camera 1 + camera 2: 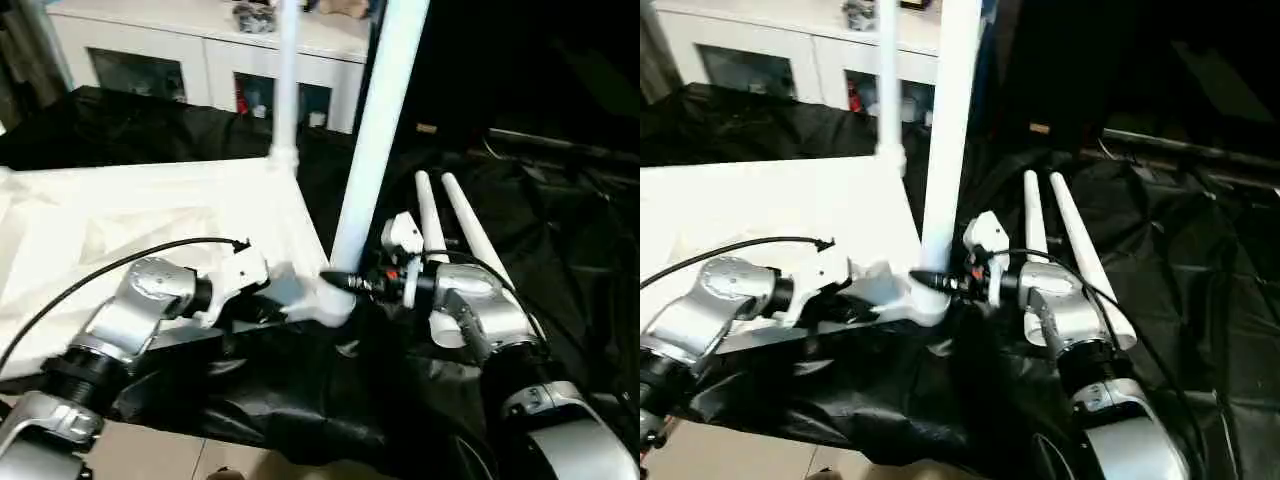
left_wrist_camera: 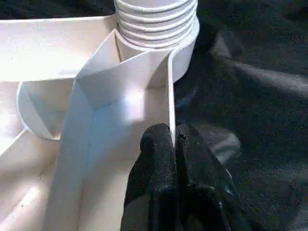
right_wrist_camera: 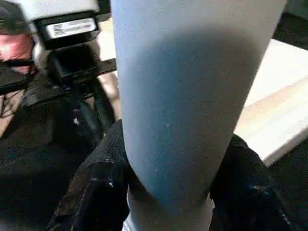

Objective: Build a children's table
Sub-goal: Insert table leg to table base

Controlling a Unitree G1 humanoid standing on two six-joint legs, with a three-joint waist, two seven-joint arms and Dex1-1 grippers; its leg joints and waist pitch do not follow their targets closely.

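**Halfway: second leg going in**

Already one white tubular leg [image 1: 286, 80] stands at twelve o'clock on the upturned white ribbed plastic tabletop [image 1: 130, 215]. The right gripper [image 3: 168, 192] clasps a second leg [image 1: 378, 140] in the near corner socket [image 2: 159, 29] (seating unconfirmed); the left gripper [image 2: 166, 159] pinches the top's rim. Two loose legs [image 1: 455, 225] wait at three o'clock.

— What is everything resting on?

— A black crinkled sheet [image 1: 300, 390], spread wide over the surface.

— And what lies on it?

— The white table top [image 1: 110, 220], upside down with its ribbed underside up, on the left part of the sheet. To its right, two loose white legs [image 1: 1065, 250] lie side by side on the black sheet, close together, tapered ends pointing away.
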